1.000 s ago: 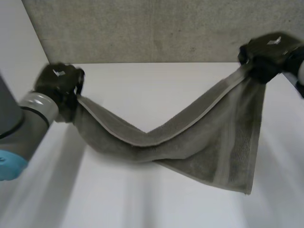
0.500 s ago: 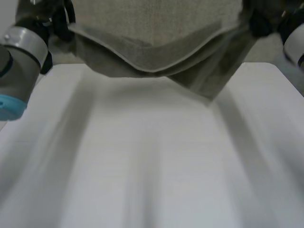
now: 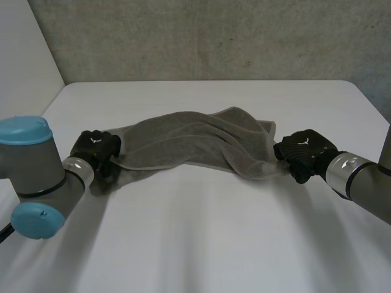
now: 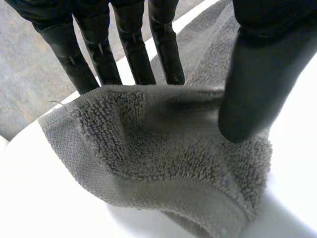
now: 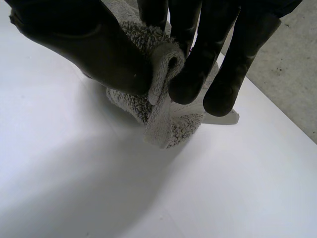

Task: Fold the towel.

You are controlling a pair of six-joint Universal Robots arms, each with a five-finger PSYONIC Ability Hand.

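Lying bunched across the middle of the table (image 3: 195, 244), the grey towel (image 3: 195, 141) runs from one hand to the other, rumpled rather than flat. Your left hand (image 3: 95, 149) sits low at the towel's left end, back of the hand up, forearm angled in from the near left. In its wrist view the fingers (image 4: 101, 54) run straight behind the towel's end and the thumb (image 4: 252, 84) presses on the front of it, so it's a pinch on the cloth. Your right hand (image 3: 303, 152) is low at the right end, forearm coming in from the right. In its wrist view thumb and curled fingers clamp a folded ridge of towel between them, and the cloth below that ridge rests on the table. The hands are well apart, with the towel resting on the table between them.
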